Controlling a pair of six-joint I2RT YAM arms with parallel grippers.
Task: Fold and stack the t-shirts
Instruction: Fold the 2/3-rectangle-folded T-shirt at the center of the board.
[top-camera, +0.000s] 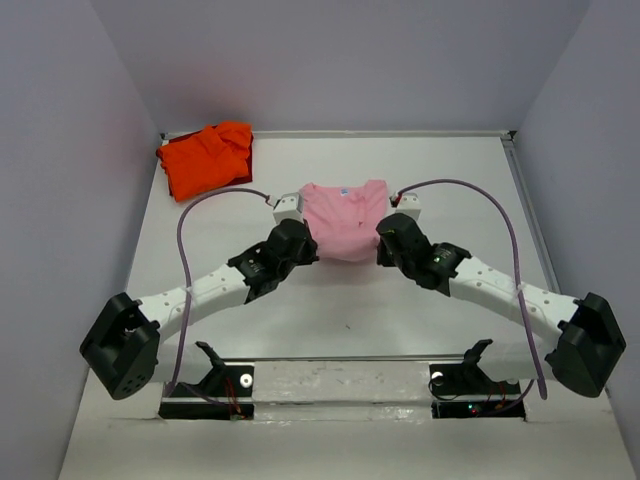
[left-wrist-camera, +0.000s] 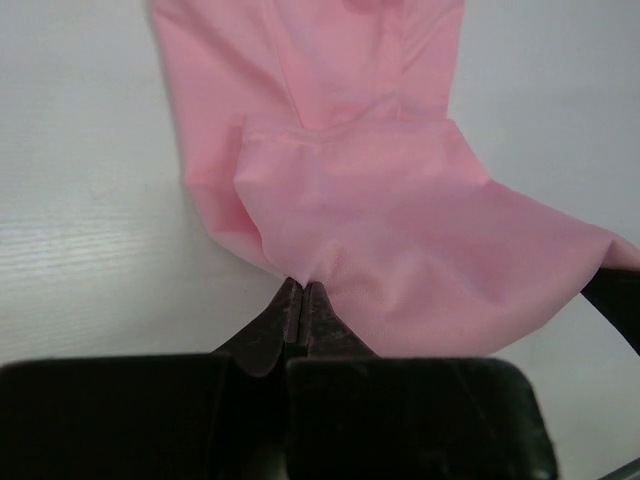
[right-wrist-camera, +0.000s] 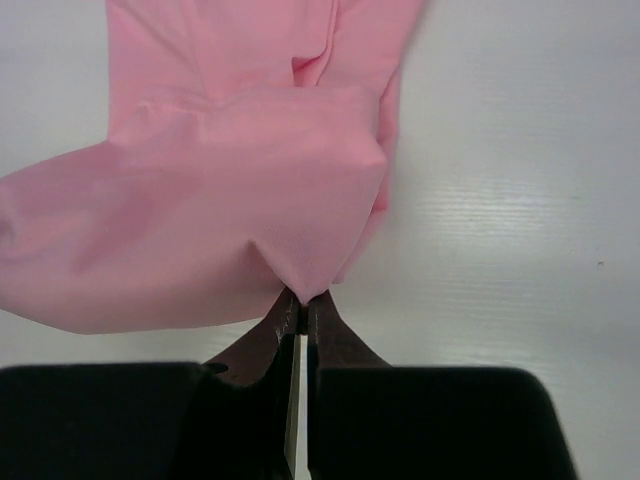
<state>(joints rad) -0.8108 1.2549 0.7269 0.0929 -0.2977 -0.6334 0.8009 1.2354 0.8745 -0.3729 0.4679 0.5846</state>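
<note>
Pink cloth pinched at both near corners. Left end effector (left-wrist-camera: 300, 300) has its jaws closed tight on a tuck of the pink t-shirt (top-camera: 343, 220), and right end effector (right-wrist-camera: 300, 305) is the same, fingers together with fabric caught at the tips. From where I stand the hem edge is lifted off the worktop (top-camera: 340, 320) and bellies between the two arms.

Looks like the bottom-to-collar fold is the step in hand. To do it well:
- carry both corners away from the bases at the same height and pace, or the fold line skews
- hold light sideways tension so the slack middle doesn't sag and crease
- land the hem level with the shoulders, then lower before letting go
- grips are thin, right at the cloth edge, so no jerks or a corner could slip out

Pink shirt sits mid-worktop between the arms. Far part lies flat, round neck towards the back wall, sides already narrowed in. Thin, smooth, drapes softly, a few soft folds.

Orange-red t-shirt (top-camera: 205, 158) is in the far left corner, folded into a rough rectangle, well apart from the pink one. Not stacked yet.
</note>
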